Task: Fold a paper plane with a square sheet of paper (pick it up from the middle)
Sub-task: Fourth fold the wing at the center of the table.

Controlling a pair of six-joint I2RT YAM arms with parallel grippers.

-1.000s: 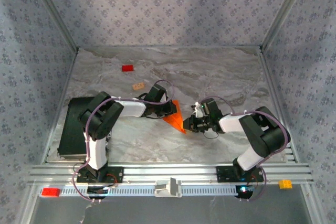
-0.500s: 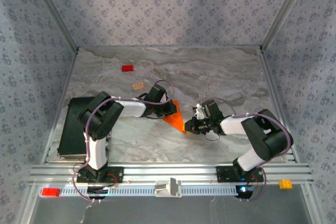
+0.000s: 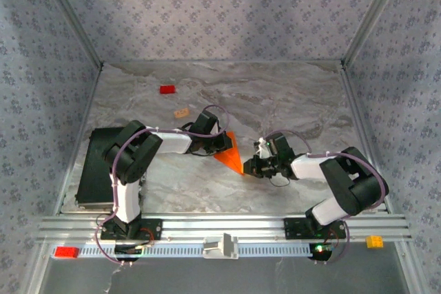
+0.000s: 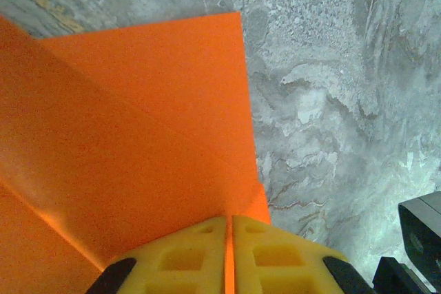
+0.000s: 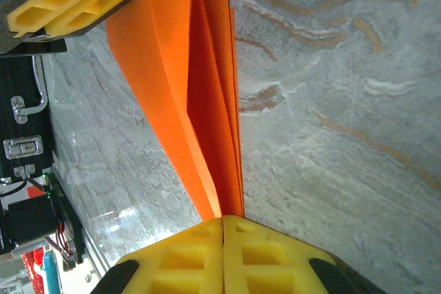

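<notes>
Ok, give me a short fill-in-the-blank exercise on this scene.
The creased paper is ___ in colour. The left tool is ___ on it. The right tool grips the same ___. Each tool's pads are ___ in colour.
Missing words: orange; shut; paper; yellow.

Far and right table open for passage; red block and tan block sit far-left, black case fills near-left, folded orange paper, gripped at both ends, bars the middle.
</notes>
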